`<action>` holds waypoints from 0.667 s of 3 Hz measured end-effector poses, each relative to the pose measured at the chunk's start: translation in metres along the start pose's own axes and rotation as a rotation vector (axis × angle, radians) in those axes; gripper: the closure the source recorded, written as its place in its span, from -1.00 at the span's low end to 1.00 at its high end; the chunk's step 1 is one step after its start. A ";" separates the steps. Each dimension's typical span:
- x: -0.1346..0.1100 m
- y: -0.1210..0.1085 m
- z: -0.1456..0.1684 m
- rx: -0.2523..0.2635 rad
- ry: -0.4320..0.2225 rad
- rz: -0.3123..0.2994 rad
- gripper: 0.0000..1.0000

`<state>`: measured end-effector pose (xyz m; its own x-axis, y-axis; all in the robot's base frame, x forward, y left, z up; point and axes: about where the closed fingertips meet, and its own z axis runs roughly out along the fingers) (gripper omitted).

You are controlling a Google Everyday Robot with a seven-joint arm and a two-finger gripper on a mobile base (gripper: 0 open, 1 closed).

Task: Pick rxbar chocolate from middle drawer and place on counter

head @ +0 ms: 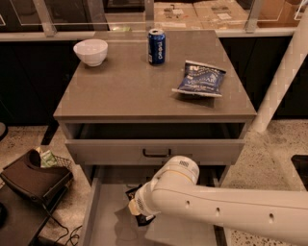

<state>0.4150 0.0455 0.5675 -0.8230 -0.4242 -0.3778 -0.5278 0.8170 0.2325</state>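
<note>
**Claw down in the open drawer**

You can see the white arm point(216, 206) reaching into the middle drawer point(103, 218). Your claw point(139, 214) is low over the drawer floor, right at the black rxbar chocolate point(131, 193). On the worktop point(125, 91) sit a white bowl point(90, 51), a blue can point(156, 46) and a blue bag point(199, 79).

Items noted apart from the task:

- White bowl point(91, 51), upright, at the back left of the counter point(125, 91).
- Blue can point(156, 46), upright, back centre, well apart from the bowl.
- Blue crinkled snack bag point(199, 79), lying flat at the right, near the can but not touching it.
- Top drawer point(156, 152), grey front with a dark bar handle, pulled slightly out.
- Dark case point(32, 176) on the floor at left, with a green item point(47, 158) at its back edge.
- Cables point(67, 233) beside the case.
- White post point(284, 72), leaning, at right.
- Speckled floor point(262, 151).
- Cardboard boxes point(192, 9) behind.

Gripper point(139, 214) sits low, below the top drawer front.
</note>
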 end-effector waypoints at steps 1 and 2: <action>-0.019 0.011 -0.051 -0.032 -0.042 -0.040 1.00; -0.038 0.028 -0.100 -0.082 -0.062 -0.119 1.00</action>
<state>0.4109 0.0452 0.6784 -0.7402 -0.4890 -0.4615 -0.6384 0.7266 0.2541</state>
